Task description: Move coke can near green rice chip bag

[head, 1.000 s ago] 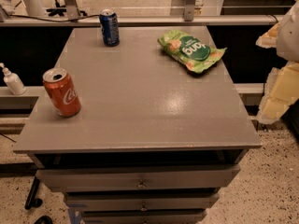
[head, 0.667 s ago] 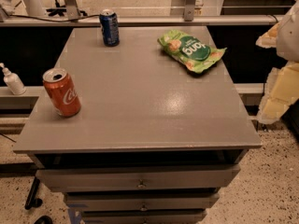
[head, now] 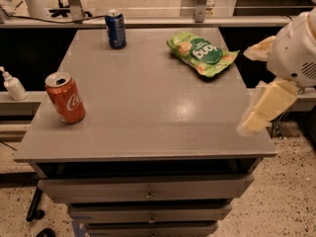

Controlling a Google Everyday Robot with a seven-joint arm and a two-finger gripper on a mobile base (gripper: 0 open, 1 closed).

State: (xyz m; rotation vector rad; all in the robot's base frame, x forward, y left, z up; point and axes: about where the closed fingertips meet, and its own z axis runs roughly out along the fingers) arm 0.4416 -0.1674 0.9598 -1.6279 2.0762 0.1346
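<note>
coke can: upright at frame left, well apart from the green rice chip bag at upper right
handling: likely light, thin-walled, slick; dents easily
hold: mid-body, across the sides; keep upright
gripper: right edge, beside the table; carries nothing; fully open

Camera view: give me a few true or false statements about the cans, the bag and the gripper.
1. The coke can stands upright at the table's front left. True.
2. The coke can touches the bag. False: the bag lies far off, at the back right.
3. The blue can stands near the back edge. True.
4. The gripper is on the coke can. False: it is by the table's right edge, far from that can.
</note>
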